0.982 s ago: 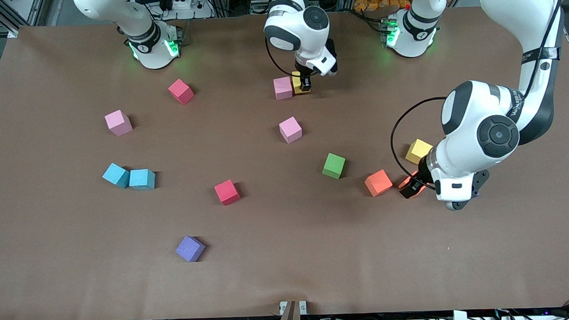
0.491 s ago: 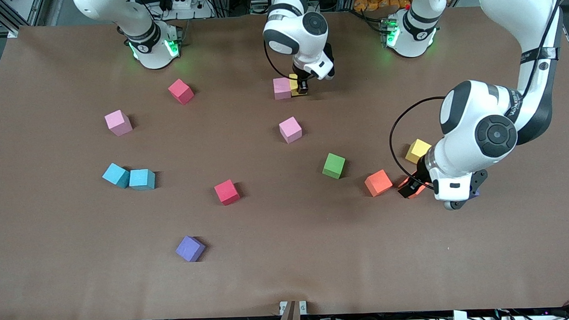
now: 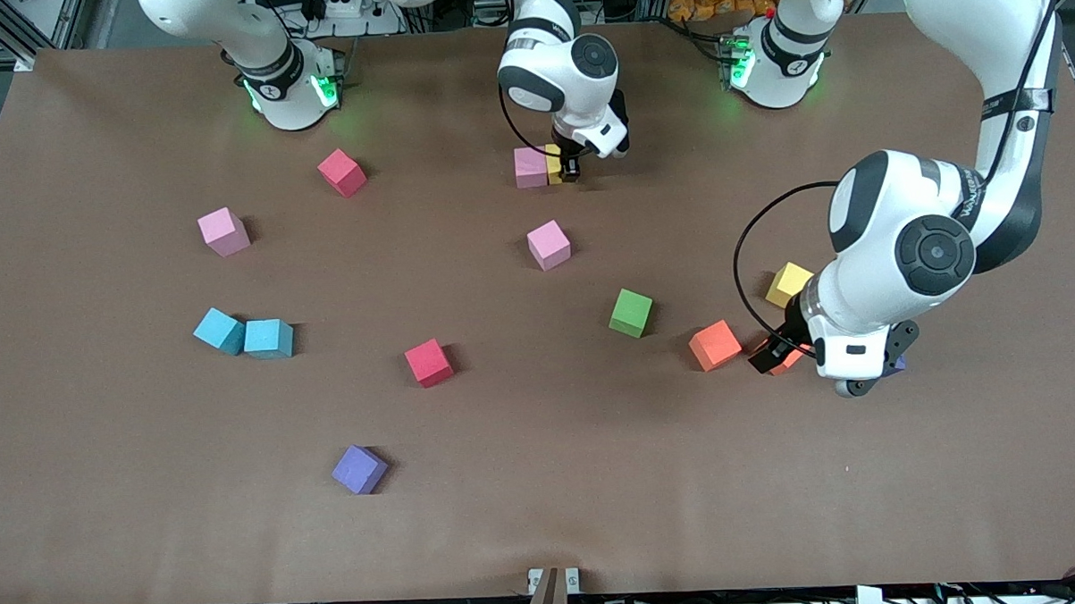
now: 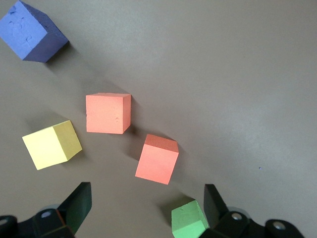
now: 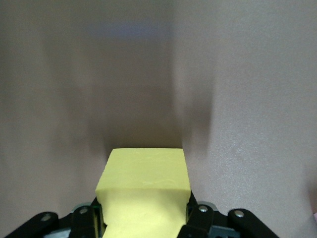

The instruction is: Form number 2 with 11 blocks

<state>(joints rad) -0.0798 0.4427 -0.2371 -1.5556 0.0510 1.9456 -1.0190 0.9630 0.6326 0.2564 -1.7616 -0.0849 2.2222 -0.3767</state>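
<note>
Right gripper [image 3: 570,165] was clamped on a yellow block [image 3: 553,164], pressed against a pink block [image 3: 530,167] near the robot bases; its body hid most of the yellow block. Left gripper [image 3: 776,354] hung with fingers spread wide over an orange block [image 4: 157,158], largely hidden beneath it. No number 2 yet; other blocks were scattered.

txt: none legible | small arm [image 3: 977,202] lettering unreadable
</note>
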